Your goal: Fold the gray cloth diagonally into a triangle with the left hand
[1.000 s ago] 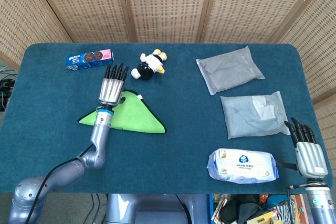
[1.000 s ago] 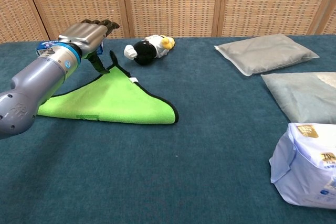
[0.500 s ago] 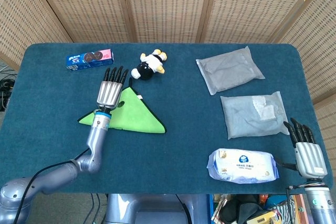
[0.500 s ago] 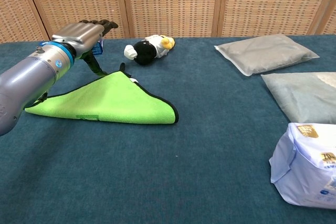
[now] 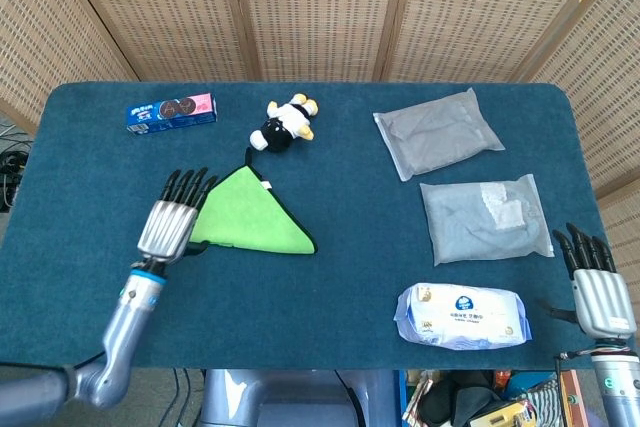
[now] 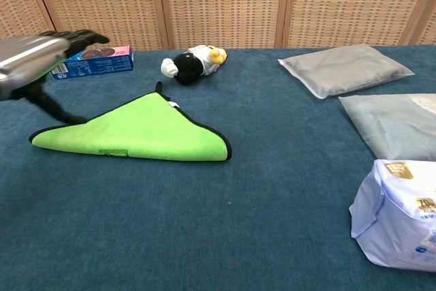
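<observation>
woven rattan panels point(image 5: 320, 7) stand behind a table point(image 5: 330, 277) covered in dark teal fabric.

the cloth point(image 5: 252, 215), bright green with a dark edge although the task calls it gray, lies flat on the table already folded into a triangle, its peak pointing toward the far edge. in the chest view the cloth point(image 6: 139, 131) shows a rounded fold along its near side.

the left hand point(image 5: 170, 222) hangs above the table at the cloth's left corner, palm down, its dark fingers point(image 5: 186, 185) straight and spread apart, holding nothing. the fingertips point toward the far edge and reach over the cloth's left tip; whether they touch it cannot be told. in the chest view the left hand point(image 6: 41, 56) sits raised at the left edge of the frame, with its thumb pointing down close to the cloth's left end.

beyond the fingertips lies a blue and pink cookie box point(image 5: 171, 112), and to its right, just past the cloth's peak, a black, white and yellow plush toy point(image 5: 283, 124).

the right hand point(image 5: 597, 282) is at the table's right near corner, fingers extended and apart, empty. ahead of its fingers lie 2 gray plastic pouches point(image 5: 437, 132) point(image 5: 485, 218), and to its left sits a pack of wet wipes point(image 5: 460, 315).
</observation>
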Tool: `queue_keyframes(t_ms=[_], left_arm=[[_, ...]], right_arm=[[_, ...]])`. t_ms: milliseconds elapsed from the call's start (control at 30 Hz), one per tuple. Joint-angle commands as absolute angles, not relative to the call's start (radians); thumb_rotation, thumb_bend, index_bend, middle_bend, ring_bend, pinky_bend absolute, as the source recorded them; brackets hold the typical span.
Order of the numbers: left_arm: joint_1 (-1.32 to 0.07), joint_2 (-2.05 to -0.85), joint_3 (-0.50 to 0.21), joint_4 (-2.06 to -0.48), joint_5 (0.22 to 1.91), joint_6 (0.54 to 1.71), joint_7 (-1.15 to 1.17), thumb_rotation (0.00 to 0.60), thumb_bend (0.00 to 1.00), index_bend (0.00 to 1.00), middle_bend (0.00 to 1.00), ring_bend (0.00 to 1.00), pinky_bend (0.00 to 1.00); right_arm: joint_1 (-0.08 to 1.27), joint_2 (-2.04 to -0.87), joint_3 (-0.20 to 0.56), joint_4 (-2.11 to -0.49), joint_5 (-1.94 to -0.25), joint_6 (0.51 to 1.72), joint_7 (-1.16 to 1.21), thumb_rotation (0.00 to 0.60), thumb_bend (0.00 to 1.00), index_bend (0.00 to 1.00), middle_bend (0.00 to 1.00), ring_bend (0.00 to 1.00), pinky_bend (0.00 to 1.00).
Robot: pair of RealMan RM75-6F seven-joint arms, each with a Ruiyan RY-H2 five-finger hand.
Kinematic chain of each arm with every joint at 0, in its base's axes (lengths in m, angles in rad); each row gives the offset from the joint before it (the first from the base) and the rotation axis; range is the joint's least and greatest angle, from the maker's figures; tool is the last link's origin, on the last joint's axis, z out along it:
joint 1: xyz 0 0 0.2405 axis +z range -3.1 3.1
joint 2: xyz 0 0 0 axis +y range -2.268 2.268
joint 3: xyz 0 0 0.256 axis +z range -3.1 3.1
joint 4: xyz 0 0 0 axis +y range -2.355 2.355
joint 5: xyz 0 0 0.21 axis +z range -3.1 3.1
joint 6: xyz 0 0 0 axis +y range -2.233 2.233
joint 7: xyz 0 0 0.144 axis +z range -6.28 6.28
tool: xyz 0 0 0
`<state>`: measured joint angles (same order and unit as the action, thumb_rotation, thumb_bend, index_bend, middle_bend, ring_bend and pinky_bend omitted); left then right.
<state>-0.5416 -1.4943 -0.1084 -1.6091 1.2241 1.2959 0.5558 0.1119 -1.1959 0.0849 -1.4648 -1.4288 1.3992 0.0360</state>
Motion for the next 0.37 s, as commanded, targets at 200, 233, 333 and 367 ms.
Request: queue_keyframes(t_ms=[200, 233, 333, 367], left_arm=[[-0.328, -1.353, 0.094, -1.721, 1.37, 1.485, 0.549, 0.6, 0.16, 0.0, 0.0, 0.0, 0.0], [-0.319, -1.345, 0.102, -1.723, 1.379, 1.493, 0.547, 0.6, 0.16, 0.0, 0.0, 0.0, 0.0], [-0.271, -1.319, 0.133, -1.72, 1.422, 1.541, 0.534, 0.6, 0.16, 0.0, 0.0, 0.0, 0.0], [-0.259, -1.317, 0.138, -1.717, 1.429, 1.554, 0.528, 0.6, 0.16, 0.0, 0.0, 0.0, 0.0]], right_arm=[[0.106, -1.178, 0.081, -1.492, -1.448, 1.426, 0.0, 0.6, 0.0, 0.0, 0.0, 0.0, 0.0], [0.105, -1.177, 0.081, -1.495, -1.451, 1.431, -0.003, 0.6, 0.0, 0.0, 0.0, 0.0, 0.0], [0.1, -1.175, 0.081, -1.51, -1.466, 1.451, -0.013, 0.6, 0.0, 0.0, 0.0, 0.0, 0.0], [0.099, -1.175, 0.08, -1.514, -1.468, 1.455, -0.015, 0.6, 0.0, 0.0, 0.0, 0.0, 0.0]])
